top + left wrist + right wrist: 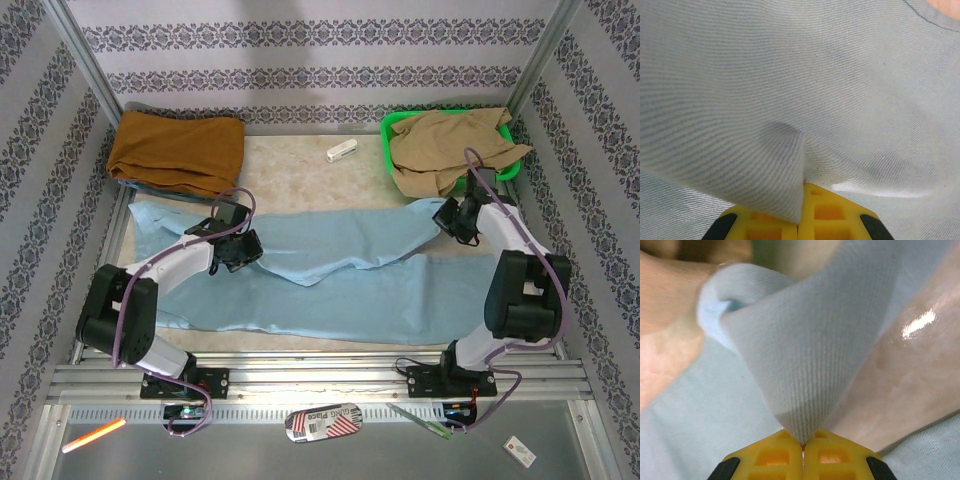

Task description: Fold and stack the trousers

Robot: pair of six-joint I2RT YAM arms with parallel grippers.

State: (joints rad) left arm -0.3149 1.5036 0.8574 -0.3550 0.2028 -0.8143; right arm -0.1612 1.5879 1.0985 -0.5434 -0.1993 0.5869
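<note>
The pale sky-blue trousers [340, 275] lie spread across the table's width, legs running left to right, with a loose fold in the middle. My left gripper [240, 248] sits on the cloth left of centre. In the left wrist view its yellow fingers [832, 212] are shut on a pinched ridge of the trousers [790, 90]. My right gripper [452, 218] is at the trousers' far right upper corner. There its yellow fingers [837, 455] are shut on a peaked tuck of blue cloth [805, 360] lifted off the table.
A rust-orange garment [175, 150] lies folded at the back left. A green basket [392, 130] at the back right holds a tan garment [450, 150]. A small white object [341, 151] rests between them. The marbled tabletop [920, 355] shows beside the right gripper.
</note>
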